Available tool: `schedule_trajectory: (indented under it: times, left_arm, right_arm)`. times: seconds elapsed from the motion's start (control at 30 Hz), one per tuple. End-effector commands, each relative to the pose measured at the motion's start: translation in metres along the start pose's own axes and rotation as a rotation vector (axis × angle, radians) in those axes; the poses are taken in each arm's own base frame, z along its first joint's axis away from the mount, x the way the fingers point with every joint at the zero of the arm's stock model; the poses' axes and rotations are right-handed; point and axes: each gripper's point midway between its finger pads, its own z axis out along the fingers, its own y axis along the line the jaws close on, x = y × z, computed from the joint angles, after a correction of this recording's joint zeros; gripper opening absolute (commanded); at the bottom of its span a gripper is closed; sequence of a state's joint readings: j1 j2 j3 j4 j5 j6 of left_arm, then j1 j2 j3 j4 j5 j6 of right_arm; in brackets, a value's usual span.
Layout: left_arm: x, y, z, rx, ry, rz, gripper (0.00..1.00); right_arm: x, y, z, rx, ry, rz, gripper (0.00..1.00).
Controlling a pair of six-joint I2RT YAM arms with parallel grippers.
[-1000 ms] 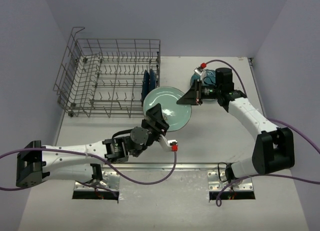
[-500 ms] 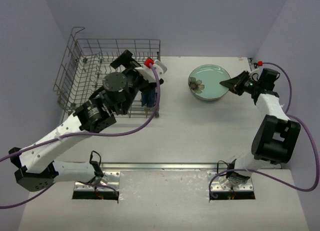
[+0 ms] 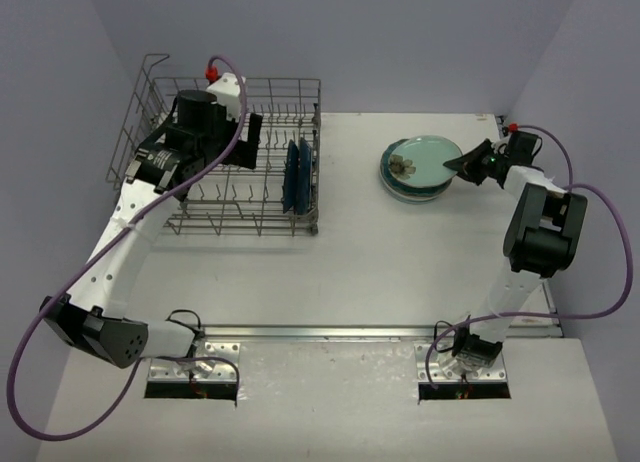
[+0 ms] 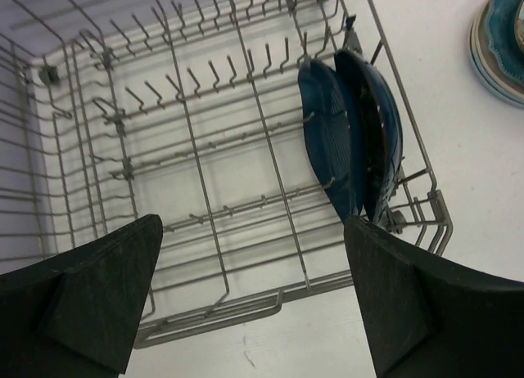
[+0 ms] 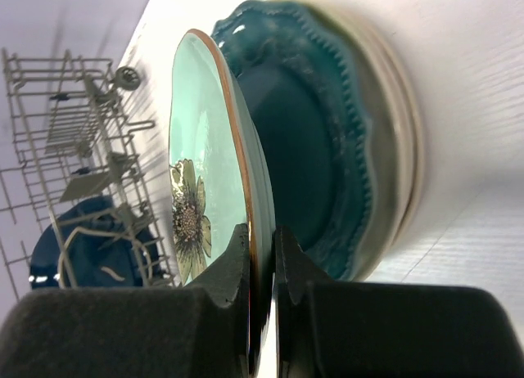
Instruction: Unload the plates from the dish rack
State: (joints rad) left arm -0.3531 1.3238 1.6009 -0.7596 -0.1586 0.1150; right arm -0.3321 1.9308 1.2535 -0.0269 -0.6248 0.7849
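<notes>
At the dish rack's (image 3: 240, 197) right end, two dark blue plates (image 4: 327, 132) stand upright; the left gripper (image 4: 252, 255) hangs over the rack, jaws wide, empty. Well right of the rack, the right gripper (image 5: 260, 239) pinches a tilted flowered plate's (image 5: 201, 173) rim above a teal scalloped plate (image 5: 319, 149).

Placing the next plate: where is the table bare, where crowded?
Bare: white tabletop between the grey wire dish rack and the stack of ceramic plates, forward to the arm bases. Crowded: rack's right end, two dark blue plates; the stack, right gripper holding a pale aqua flower plate.
</notes>
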Motion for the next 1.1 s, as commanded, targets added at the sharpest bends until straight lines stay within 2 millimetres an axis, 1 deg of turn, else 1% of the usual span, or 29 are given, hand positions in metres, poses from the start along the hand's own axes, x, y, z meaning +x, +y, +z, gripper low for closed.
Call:
schedule_trajectory:
  times: [0.0,0.03,0.17,0.2,0.27,0.37,0.4,0.47,0.5,0.53,0.57,0.6,0.63,0.67,0.7,0.77,0.8,0.83,0.87,0.9,0.93,1.03,1.07]
  left_arm:
    - [0.016,-0.010,-0.014,0.122,0.029,-0.138,0.90]
    - [0.019,-0.010,-0.014,0.123,0.031,-0.138,0.90]
    - [0.030,-0.008,-0.014,0.122,0.047,-0.145,0.89]
    - [0.031,-0.007,-0.014,0.119,0.050,-0.147,0.89]
    - [0.035,-0.005,-0.012,0.111,0.061,-0.148,0.90]
    - [0.040,-0.004,-0.007,0.099,0.071,-0.147,0.91]
    - [0.041,-0.003,-0.006,0.093,0.074,-0.147,0.92]
    - [0.042,0.000,0.000,0.075,0.082,-0.147,0.95]
    - [0.043,0.004,0.002,0.049,0.086,-0.143,0.95]
    - [0.043,0.006,0.004,0.039,0.085,-0.144,0.95]
    - [0.041,0.007,0.007,0.033,0.083,-0.145,0.96]
    - [0.040,0.006,0.010,0.036,0.079,-0.145,0.98]
    - [0.038,0.006,0.011,0.038,0.074,-0.145,1.00]
    - [0.037,0.005,0.012,0.044,0.069,-0.144,1.00]
    - [0.035,0.002,0.013,0.059,0.053,-0.145,1.00]
    - [0.031,0.000,0.016,0.071,0.029,-0.153,1.00]
    - [0.029,-0.002,0.018,0.072,0.019,-0.180,1.00]
    - [0.027,-0.002,0.021,0.072,0.009,-0.189,1.00]
    - [0.026,-0.003,0.023,0.073,0.005,-0.190,1.00]
    - [0.028,-0.003,0.029,0.062,0.015,-0.188,1.00]
    - [0.028,-0.004,0.030,0.060,0.016,-0.186,1.00]
    - [0.039,-0.006,0.051,0.027,0.067,-0.157,1.00]
    - [0.040,-0.008,0.054,0.030,0.070,-0.154,0.99]
  right_arm:
    - [-0.046,0.039,0.003,-0.115,-0.105,-0.108,0.00]
    - [-0.048,0.039,0.005,-0.117,-0.106,-0.112,0.00]
    - [-0.046,0.026,0.016,-0.100,-0.090,-0.102,0.01]
    - [-0.043,0.019,0.020,-0.087,-0.078,-0.095,0.04]
    - [-0.040,0.013,0.025,-0.075,-0.063,-0.091,0.14]
    - [-0.036,0.008,0.029,-0.050,-0.054,-0.110,0.25]
    - [-0.035,0.006,0.029,-0.038,-0.052,-0.116,0.27]
    - [-0.029,0.005,0.029,-0.003,-0.049,-0.158,0.35]
    - [-0.026,0.004,0.028,0.019,-0.044,-0.166,0.38]
    - [-0.029,0.000,0.027,0.056,-0.059,-0.181,0.42]
    - [-0.026,0.000,0.026,0.076,-0.053,-0.201,0.52]
    - [-0.026,-0.002,0.024,0.108,-0.056,-0.218,0.62]
    - [-0.030,0.000,0.022,0.118,-0.070,-0.238,0.66]
    - [-0.029,-0.001,0.020,0.142,-0.064,-0.247,0.70]
    - [-0.032,0.000,0.017,0.178,-0.076,-0.286,0.76]
    - [-0.037,0.005,0.010,0.222,-0.094,-0.333,0.90]
    - [-0.041,0.002,0.004,0.284,-0.111,-0.380,0.95]
    - [-0.043,0.003,-0.001,0.316,-0.125,-0.409,0.98]
    - [-0.047,0.004,-0.006,0.339,-0.141,-0.429,0.99]
    - [-0.053,0.008,-0.016,0.371,-0.168,-0.459,0.99]
    - [-0.054,0.010,-0.020,0.380,-0.177,-0.468,0.99]
    - [-0.068,0.023,-0.045,0.444,-0.241,-0.567,0.99]
    - [-0.071,0.030,-0.053,0.451,-0.264,-0.589,0.99]
